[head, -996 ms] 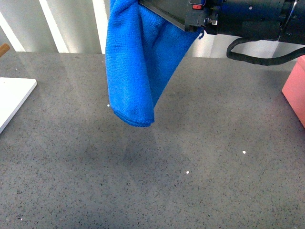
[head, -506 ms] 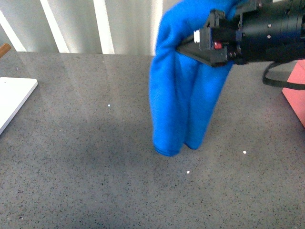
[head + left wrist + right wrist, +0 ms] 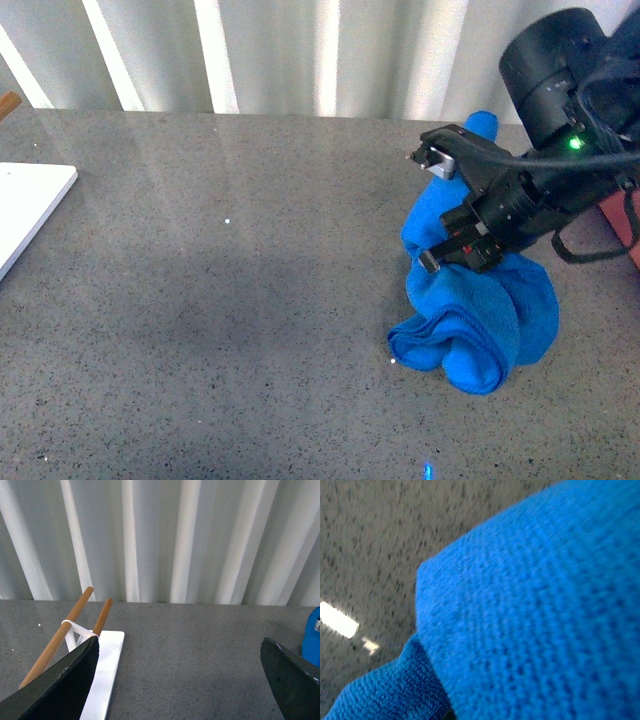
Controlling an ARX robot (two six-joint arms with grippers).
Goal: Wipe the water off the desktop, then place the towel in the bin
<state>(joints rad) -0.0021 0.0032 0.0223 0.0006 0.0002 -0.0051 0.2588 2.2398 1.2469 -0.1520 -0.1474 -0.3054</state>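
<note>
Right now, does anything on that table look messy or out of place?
Only the blue towel: it sits crumpled in a heap on the desktop, in the jaws of the right gripper. No spill or damage shows.

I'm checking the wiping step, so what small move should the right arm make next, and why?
Probably press down and drag the towel leftward across the desktop. The right gripper holds the towel bunched on the desktop's right side. No puddle shows clearly, so this is a guess.
</note>
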